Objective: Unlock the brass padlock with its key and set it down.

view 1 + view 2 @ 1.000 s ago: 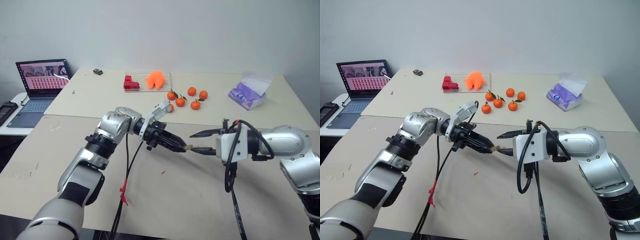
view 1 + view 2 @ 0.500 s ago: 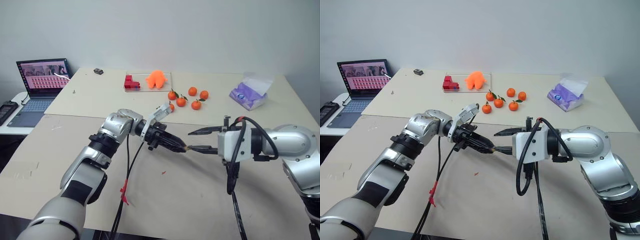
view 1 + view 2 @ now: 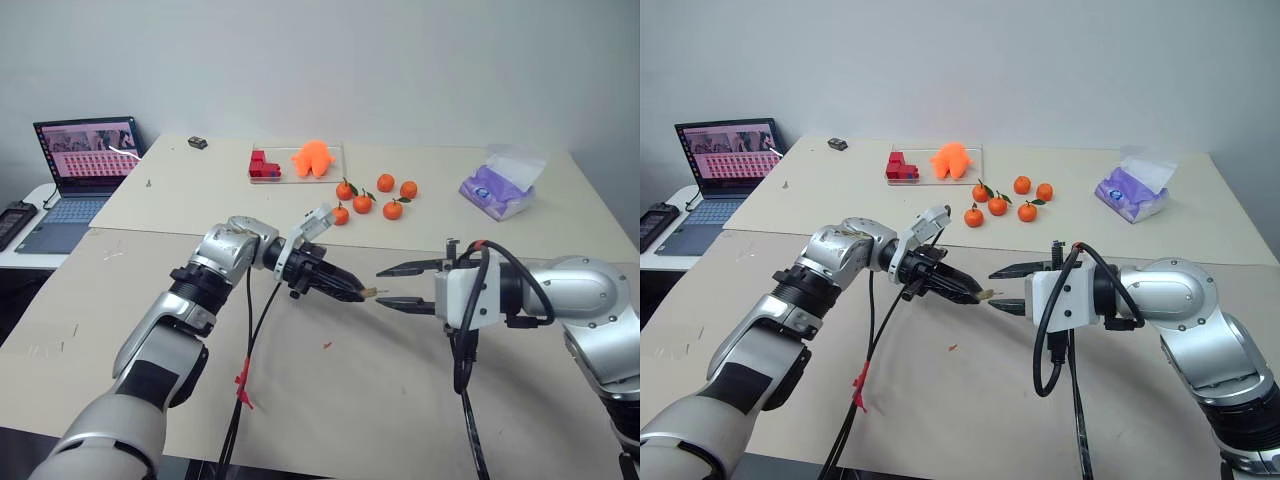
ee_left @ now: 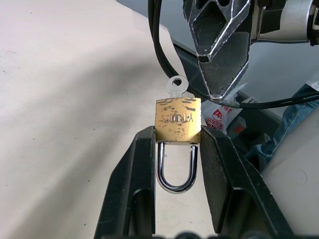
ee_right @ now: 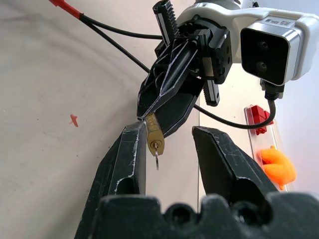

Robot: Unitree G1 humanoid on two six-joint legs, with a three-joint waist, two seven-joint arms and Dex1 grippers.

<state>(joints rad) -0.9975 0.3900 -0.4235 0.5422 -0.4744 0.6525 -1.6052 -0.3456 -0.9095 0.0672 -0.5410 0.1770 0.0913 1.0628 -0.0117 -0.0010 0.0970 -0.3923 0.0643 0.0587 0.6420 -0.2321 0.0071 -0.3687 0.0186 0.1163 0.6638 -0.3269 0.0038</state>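
Brass padlock [image 4: 178, 120]: centre of left wrist frame, clamped by its body between the left gripper [image 4: 177, 164] fingers, shackle [image 4: 176, 169] toward the wrist, key [image 4: 175, 87] seemingly seated in the keyhole. Right gripper [image 3: 1002, 288]: mid-frame in the head views, fingers parted, empty, tips just beside the padlock. Tangerines [image 3: 376, 198]: upper centre, on the table [image 3: 200, 190].

One padlock [image 4: 178, 119] with one key [image 4: 175, 87] in it. Two claws: the left claw [image 3: 357, 292] and the right claw [image 3: 390, 285]. Six tangerines [image 3: 377, 197] on the far desk [image 3: 200, 190]. One red block [image 3: 263, 166], one orange toy [image 3: 314, 159], one tissue pack [image 3: 497, 187], one small dark thing [image 3: 197, 143] and one laptop [image 3: 80, 170]. Two desks in all, the near desk [image 3: 380, 390] being the second.
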